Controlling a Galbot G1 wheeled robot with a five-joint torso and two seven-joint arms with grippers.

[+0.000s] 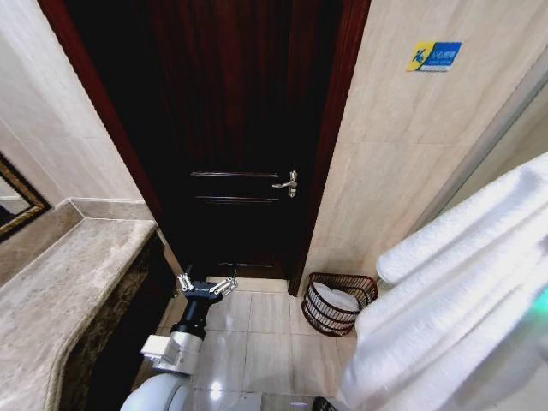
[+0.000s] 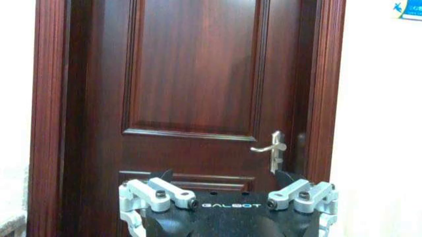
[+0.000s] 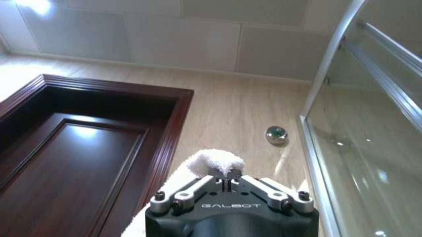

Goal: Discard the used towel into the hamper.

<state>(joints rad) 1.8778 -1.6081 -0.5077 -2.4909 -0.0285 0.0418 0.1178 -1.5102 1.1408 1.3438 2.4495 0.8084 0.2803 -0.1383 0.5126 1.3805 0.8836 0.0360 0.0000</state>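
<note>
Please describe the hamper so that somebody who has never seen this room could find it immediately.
Find the dark wooden door; the hamper stands on the tiled floor just beside the door frame, against the pale wall. It is a small round basket of dark reddish-brown open wire, narrowing towards its base, with something white already inside. It is the one basket on that floor.

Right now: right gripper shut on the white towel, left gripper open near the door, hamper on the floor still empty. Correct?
Not quite. The hamper is not empty: the head view shows something white already lying in it. The rest holds: the right gripper is shut on the white towel, and the left gripper is open near the door.
</note>
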